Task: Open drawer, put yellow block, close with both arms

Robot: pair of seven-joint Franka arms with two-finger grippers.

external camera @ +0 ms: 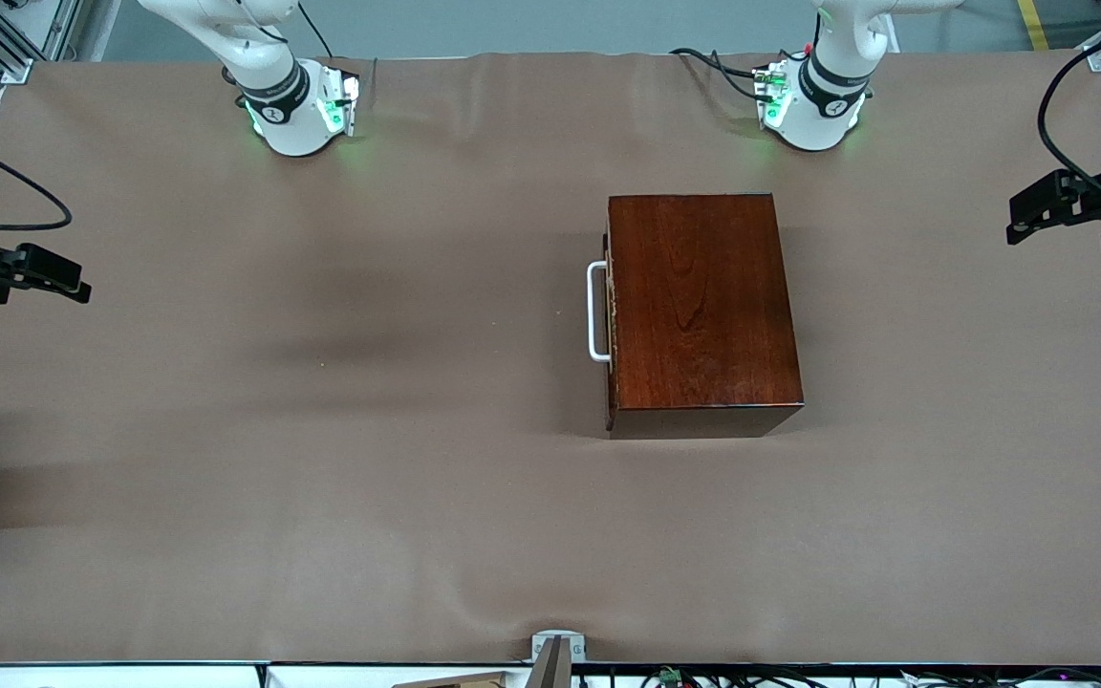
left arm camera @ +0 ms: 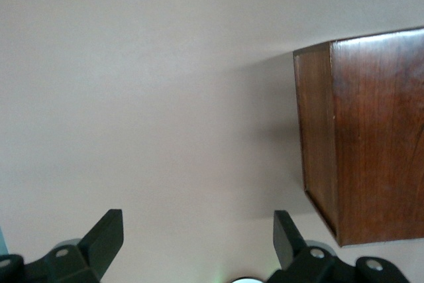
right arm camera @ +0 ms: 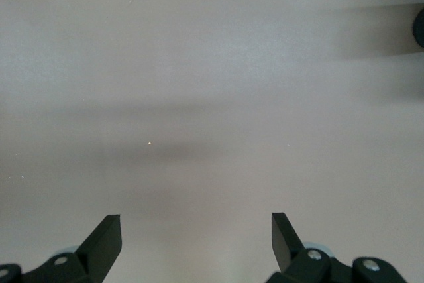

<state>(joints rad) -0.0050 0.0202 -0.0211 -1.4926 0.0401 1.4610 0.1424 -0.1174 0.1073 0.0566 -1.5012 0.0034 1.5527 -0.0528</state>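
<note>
Drawer shut, no yellow block in sight, both arms waiting wide.

We note the table [external camera: 321,459], then the wooden drawer box [external camera: 703,306], closed, white handle [external camera: 596,311] toward the right jaws; block either inside or not yet brought. Left jaws [left arm camera: 199,243] released, over bare table beside the box; right jaws [right arm camera: 197,240] released, well apart from it.

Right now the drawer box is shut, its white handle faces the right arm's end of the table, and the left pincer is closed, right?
Not quite. The left pincer is open: the left wrist view shows its fingers well apart. The rest holds: the drawer box is shut and its white handle faces the right arm's end.
</note>
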